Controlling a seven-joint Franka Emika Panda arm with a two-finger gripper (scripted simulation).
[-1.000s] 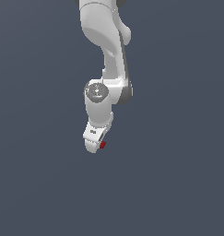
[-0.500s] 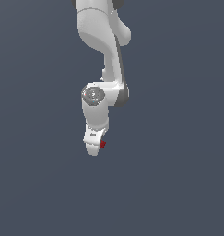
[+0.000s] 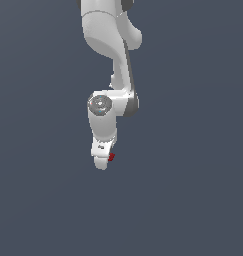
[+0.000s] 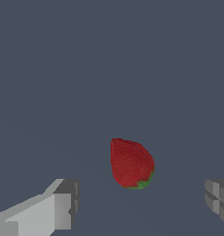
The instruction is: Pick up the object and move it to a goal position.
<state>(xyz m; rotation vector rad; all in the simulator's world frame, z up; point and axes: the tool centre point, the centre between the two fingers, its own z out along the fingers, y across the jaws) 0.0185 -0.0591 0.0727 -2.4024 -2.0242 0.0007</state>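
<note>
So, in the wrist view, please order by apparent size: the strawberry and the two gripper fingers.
1. Strawberry, largest in full view.
2. The lighter finger.
3. The darker finger, smallest.
Both fingers are cut off by the frame and near the camera, so their ranks are unsure.

Small red strawberry-like object (image 4: 131,162), green-tipped, lying untouched

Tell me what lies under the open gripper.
Under the gripper, the wrist view shows a dark-red strawberry with a green bit, lying between the spread fingers, untouched. In the exterior view the strawberry shows as a small red patch just right of the gripper.
</note>
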